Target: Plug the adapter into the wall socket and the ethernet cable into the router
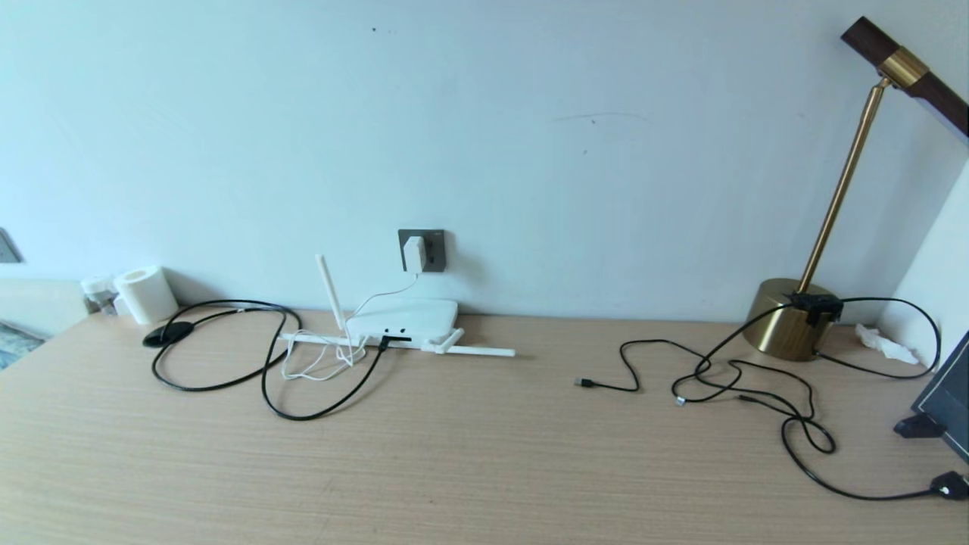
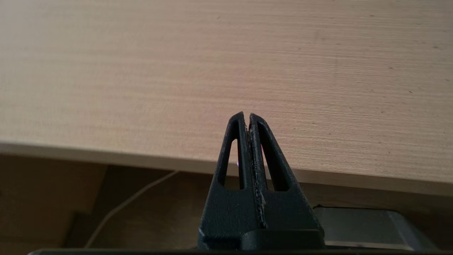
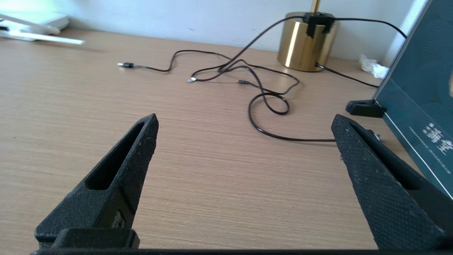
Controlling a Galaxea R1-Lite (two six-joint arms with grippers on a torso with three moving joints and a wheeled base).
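Bare desk (image 1: pixel 484 469) nearest, thin black cables (image 1: pixel 757 393) beside brass lamp (image 1: pixel 791 318).

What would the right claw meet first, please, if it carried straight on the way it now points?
Probably the loop of thin black cable lying on the desk ahead of the open right claw. The desk before it looks bare, and the brass lamp base stands further off. Depth is uncertain.

Neither arm shows in the head view. The lamp (image 1: pixel 901 83) head runs off the right edge, as does the dark board (image 1: pixel 946 401). The ethernet cable (image 1: pixel 318 409) plug at the router (image 1: pixel 405 318) is too small to judge.
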